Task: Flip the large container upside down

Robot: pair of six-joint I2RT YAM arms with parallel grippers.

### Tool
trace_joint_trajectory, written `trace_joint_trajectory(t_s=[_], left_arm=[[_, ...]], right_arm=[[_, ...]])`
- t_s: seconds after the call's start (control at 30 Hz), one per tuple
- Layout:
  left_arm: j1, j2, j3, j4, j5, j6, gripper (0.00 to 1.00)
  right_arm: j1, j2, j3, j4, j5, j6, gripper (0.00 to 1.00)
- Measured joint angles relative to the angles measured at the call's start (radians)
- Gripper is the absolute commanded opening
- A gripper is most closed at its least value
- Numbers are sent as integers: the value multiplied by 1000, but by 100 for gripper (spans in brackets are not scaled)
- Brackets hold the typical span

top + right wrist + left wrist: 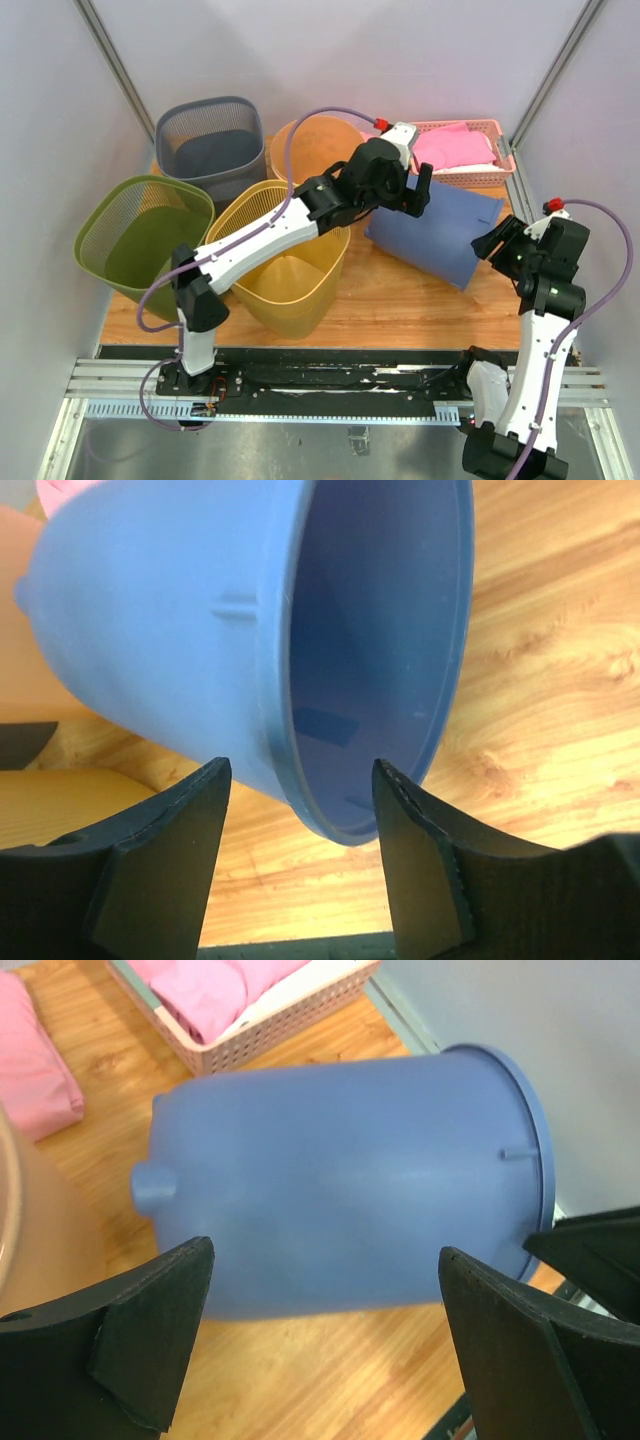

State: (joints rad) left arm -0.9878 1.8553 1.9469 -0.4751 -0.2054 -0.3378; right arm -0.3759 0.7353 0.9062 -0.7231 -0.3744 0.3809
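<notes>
The large blue container (440,235) lies on its side on the wooden table, its base toward the back left and its open mouth toward the right. My left gripper (418,192) is open and hovers above the base end; in the left wrist view the container (330,1180) fills the space beyond the spread fingers (160,1330). My right gripper (492,245) is open at the mouth end. In the right wrist view the rim (300,680) shows in the gap between the fingers (170,850), not touched. Both grippers are empty.
A yellow basket (285,265) stands under the left arm, with a green mesh basket (140,235), a grey mesh basket (210,140) and an orange basket (320,140) around it. A pink crate (500,150) with pink cloth (200,990) is at the back right.
</notes>
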Motion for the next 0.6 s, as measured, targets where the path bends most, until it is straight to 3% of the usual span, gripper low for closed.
trace_joint_trajectory(t_s=[0.2,0.3,0.47,0.6], left_arm=[[0,174,216,-36,-11,1,99],[0,206,243,-48,-11,0,99],[0,214,247,-54,-10,1,99],[1,198,213,-46,-11,6,99]], right_arm=[[-16,47,51,70,-23,40,68],[-52,89,50,125,-85,79,67],[-143,161,-31,301,-254,203,48],[-167,167,-113,428,-365,324,19]])
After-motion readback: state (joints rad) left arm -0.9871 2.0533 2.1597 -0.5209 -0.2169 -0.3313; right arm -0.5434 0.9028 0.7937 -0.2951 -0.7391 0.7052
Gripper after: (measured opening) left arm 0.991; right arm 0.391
